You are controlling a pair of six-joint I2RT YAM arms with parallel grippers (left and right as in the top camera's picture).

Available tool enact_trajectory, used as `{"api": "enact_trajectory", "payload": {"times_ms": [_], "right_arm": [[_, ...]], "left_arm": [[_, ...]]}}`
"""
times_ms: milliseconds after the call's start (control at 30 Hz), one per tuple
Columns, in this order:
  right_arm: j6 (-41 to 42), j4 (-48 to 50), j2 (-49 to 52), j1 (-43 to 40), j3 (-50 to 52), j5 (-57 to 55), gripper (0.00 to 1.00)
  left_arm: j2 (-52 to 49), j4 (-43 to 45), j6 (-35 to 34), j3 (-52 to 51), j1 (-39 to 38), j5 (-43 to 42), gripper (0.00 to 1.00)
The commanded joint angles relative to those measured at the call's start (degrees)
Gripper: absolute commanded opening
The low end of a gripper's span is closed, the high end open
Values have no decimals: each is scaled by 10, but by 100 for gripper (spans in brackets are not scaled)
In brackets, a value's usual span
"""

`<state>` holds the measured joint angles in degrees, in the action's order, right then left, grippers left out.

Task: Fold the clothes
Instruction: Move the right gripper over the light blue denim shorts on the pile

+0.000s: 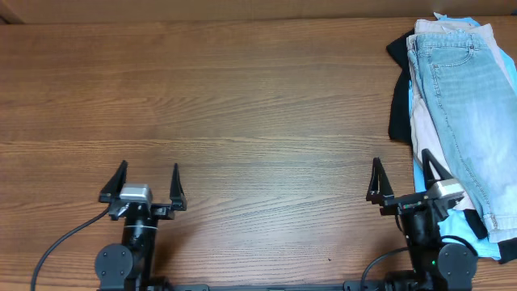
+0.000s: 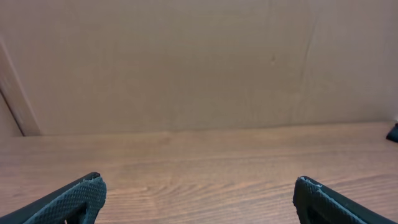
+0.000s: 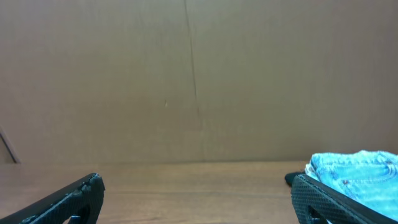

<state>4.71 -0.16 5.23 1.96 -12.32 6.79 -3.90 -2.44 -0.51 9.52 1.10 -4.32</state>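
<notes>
A pile of clothes lies at the table's right edge. On top are light-blue faded denim shorts (image 1: 467,101), over a beige garment (image 1: 420,121), a sky-blue one (image 1: 468,222) and a black one (image 1: 399,105). The denim also shows at the right of the right wrist view (image 3: 360,174). My right gripper (image 1: 400,178) is open and empty at the front right, just left of the pile's near end. My left gripper (image 1: 148,179) is open and empty at the front left, far from the clothes. Its fingertips frame bare table in the left wrist view (image 2: 196,186).
The wooden table (image 1: 242,105) stretches left of the pile. A plain brown wall (image 2: 199,62) stands behind its far edge. A cable (image 1: 65,242) runs from the left gripper toward the front left.
</notes>
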Motion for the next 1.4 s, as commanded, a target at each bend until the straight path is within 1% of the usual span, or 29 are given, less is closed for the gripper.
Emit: {"api": "enact_trajectory", "payload": {"times_ms": [0, 167, 300, 400, 467, 600, 667, 733, 800, 933, 1100, 1233, 1300, 1367], "right_arm": [[3, -3, 71, -1, -73, -7, 100], [3, -61, 196, -1, -188, -7, 100], [3, -146, 303, -1, -306, -7, 100], [3, -237, 384, -1, -403, -7, 100], [3, -307, 444, -2, -473, -7, 100], [-3, -442, 561, -10, -598, -8, 100], [-3, -494, 620, -20, -653, -7, 100], [-7, -525, 670, -29, -696, -8, 100], [-31, -525, 713, -38, -718, -12, 100], [-31, -471, 770, -40, -718, -27, 100], [-31, -401, 840, -52, -718, -174, 100], [-31, -370, 894, -79, -718, -243, 100], [-33, -369, 920, -95, -718, -243, 96], [-33, -370, 950, -113, -718, -243, 89]], "left_arm": [[-49, -5, -8, 57, -4, 15, 100], [-166, -6, -3, 136, -4, 2, 100], [-297, -36, 45, 238, -4, -24, 100], [-399, -97, 68, 337, -4, -28, 100], [-460, -148, 70, 405, -4, -29, 100], [-583, -260, 70, 542, -4, -59, 100], [-629, -295, 70, 590, -4, -63, 100], [-668, -309, 69, 621, -4, -63, 100], [-699, -303, 70, 629, -4, -62, 100], [-742, -299, 69, 629, -4, -58, 100], [-787, -300, 52, 629, -4, -63, 100], [-808, -303, 42, 629, -4, -63, 100], [-815, -303, 42, 629, -4, -63, 100], [-824, -303, 42, 629, -4, -63, 100]]}}
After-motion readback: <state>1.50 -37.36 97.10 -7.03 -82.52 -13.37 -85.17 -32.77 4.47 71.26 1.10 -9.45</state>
